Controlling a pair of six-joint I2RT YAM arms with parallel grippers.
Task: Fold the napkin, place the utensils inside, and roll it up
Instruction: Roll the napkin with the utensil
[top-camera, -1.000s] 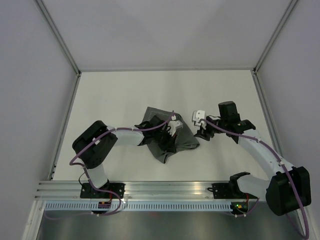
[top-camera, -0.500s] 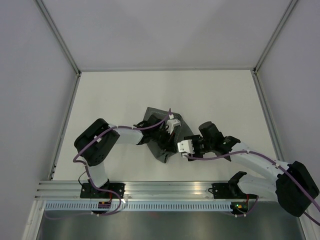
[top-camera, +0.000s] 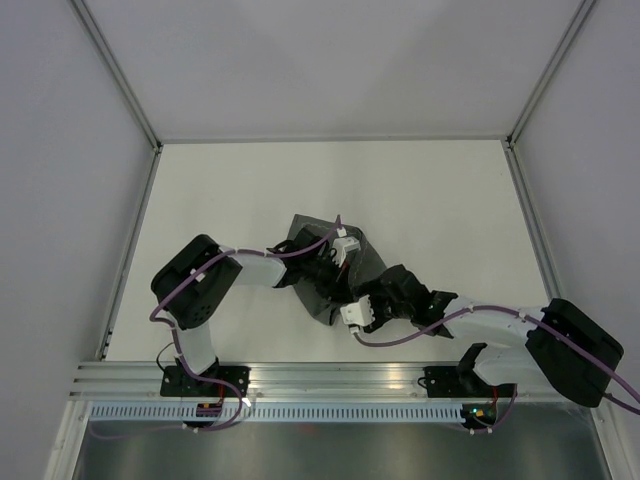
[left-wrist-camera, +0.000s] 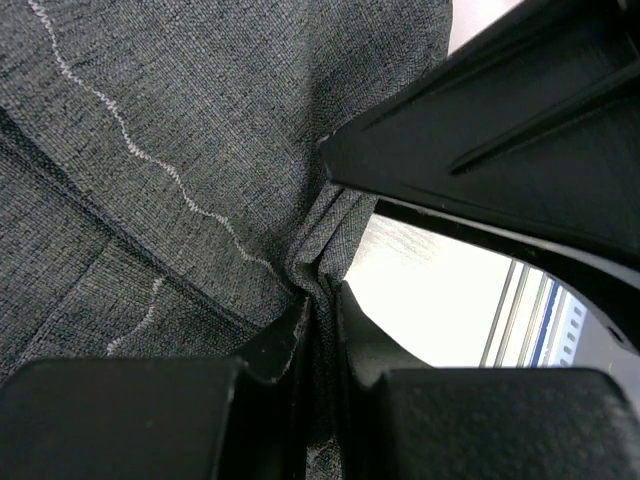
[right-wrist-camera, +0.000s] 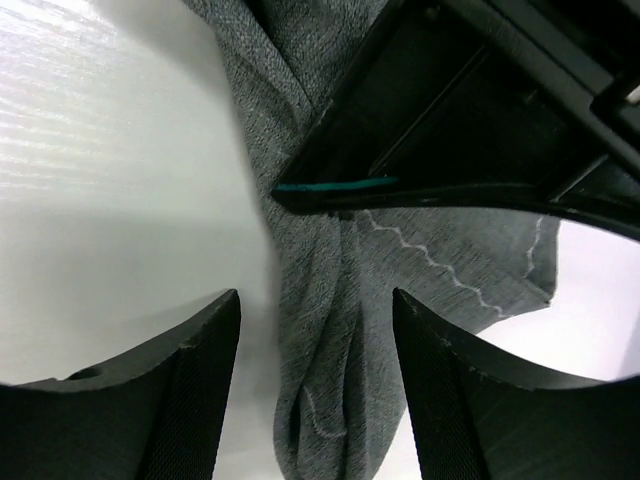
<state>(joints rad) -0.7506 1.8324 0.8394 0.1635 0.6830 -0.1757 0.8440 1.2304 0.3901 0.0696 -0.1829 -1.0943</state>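
The dark grey napkin (top-camera: 318, 262) lies bunched and creased near the table's middle, with a light wavy stitch line showing in the left wrist view (left-wrist-camera: 150, 150). My left gripper (top-camera: 336, 280) is shut on a pinched fold of the napkin (left-wrist-camera: 322, 300). My right gripper (top-camera: 352, 300) is open, its two fingers straddling a bunched corner of the napkin (right-wrist-camera: 340, 330) without touching it. The left gripper's fingers (right-wrist-camera: 440, 150) fill the top of the right wrist view. No utensils are in view.
The white table (top-camera: 400, 190) is walled by grey panels on three sides. An aluminium rail (top-camera: 320, 380) runs along the near edge by the arm bases. Both arms crowd together at the napkin's near corner.
My right arm has swung in from the right of the napkin to its near corner, gripper open. My left gripper has stayed shut on the napkin, and the cloth lies much as it did before.
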